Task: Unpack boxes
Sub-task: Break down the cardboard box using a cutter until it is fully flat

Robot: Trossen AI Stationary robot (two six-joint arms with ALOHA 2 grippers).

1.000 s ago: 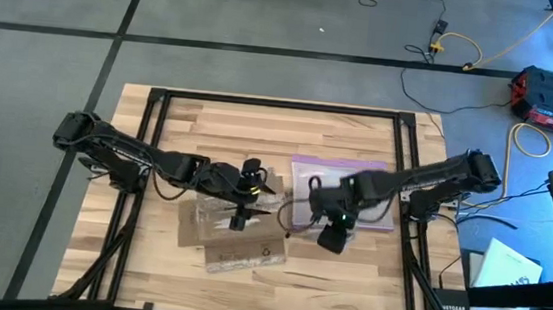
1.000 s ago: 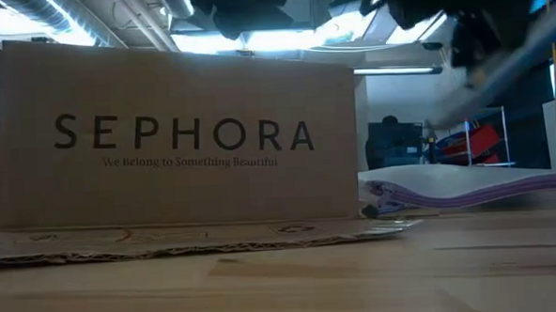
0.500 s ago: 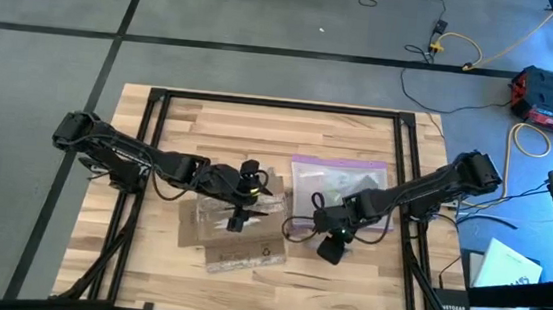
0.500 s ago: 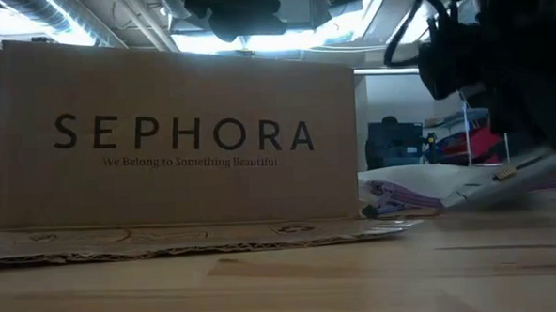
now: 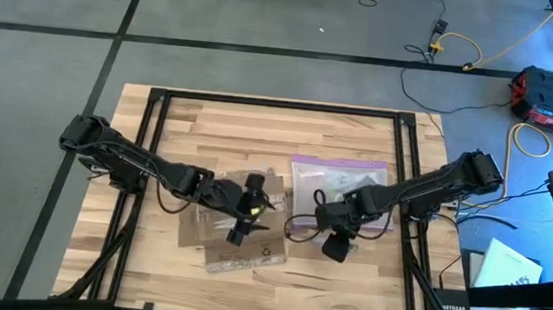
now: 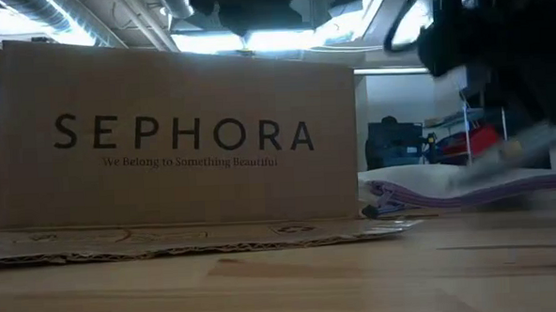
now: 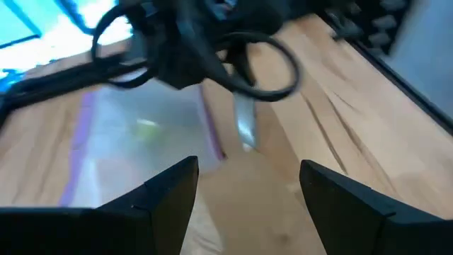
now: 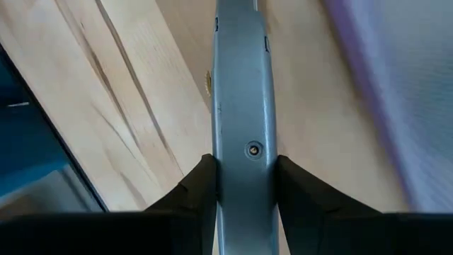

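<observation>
While your right pincer (image 5: 323,222) clamps the grey tool (image 8: 241,106) and left pincer (image 7: 244,188) gapes, grab the light, stiff box (image 5: 232,234) by a flap.

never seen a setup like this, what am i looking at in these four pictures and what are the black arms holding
These are two robot arms at a wooden table, each ending in a two-finger gripper. One picture looks straight down from above, one looks level across the tabletop, and two come from cameras on the arms' wrists.

On the table lie an opened brown cardboard box, which is the wall lettered SEPHORA in the level picture, and a clear plastic bag with a purple edge.

The right gripper is shut on a slim grey knife-like tool, held just in front of the bag. The left gripper hangs over the box with its fingers open, holding nothing.
</observation>
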